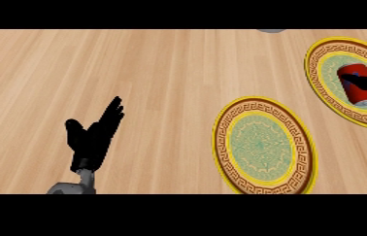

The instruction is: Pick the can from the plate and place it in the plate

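A red can (353,82) lies on a yellow-rimmed patterned plate (320,75) at the right edge, partly cut off by the view. A second plate (264,146) of the same pattern sits nearer, at lower right, with nothing on it. My left hand (93,138) rests open at lower left, fingers straight and pointing up, far from both plates. My right hand shows only its black fingertips, at the can.
The wooden counter (143,75) spreads across the whole view. A small grey object (271,30) peeks in at the top edge, right of centre.
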Robot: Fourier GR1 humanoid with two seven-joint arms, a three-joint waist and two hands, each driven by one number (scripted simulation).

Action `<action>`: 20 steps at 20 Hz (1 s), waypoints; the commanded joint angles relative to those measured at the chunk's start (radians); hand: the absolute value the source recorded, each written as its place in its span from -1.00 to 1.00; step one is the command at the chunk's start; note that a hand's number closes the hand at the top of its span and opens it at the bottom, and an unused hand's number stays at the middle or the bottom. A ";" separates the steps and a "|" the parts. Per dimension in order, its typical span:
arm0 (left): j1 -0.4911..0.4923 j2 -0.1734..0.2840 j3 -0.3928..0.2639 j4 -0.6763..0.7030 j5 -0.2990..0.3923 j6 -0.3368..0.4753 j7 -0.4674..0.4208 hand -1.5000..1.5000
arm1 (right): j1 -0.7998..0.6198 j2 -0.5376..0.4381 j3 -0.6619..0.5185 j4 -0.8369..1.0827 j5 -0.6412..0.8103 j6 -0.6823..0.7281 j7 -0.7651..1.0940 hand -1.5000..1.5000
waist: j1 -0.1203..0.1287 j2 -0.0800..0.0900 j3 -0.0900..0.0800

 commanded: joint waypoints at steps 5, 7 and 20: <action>0.012 -0.010 -0.005 0.056 -0.009 0.002 0.012 0.00 | 0.016 -0.089 -0.131 0.096 -0.124 0.172 -0.062 -1.00 | -0.025 0.003 -0.006; 0.042 -0.006 0.009 0.060 -0.014 0.008 -0.026 0.00 | 0.011 -0.134 -0.137 0.110 -0.139 0.293 -0.038 -1.00 | -0.028 -0.003 -0.008; 0.042 0.020 0.041 0.036 0.016 -0.019 0.026 0.00 | 0.265 -0.222 -0.076 0.116 -0.086 0.620 -0.274 -1.00 | -0.047 -0.012 -0.008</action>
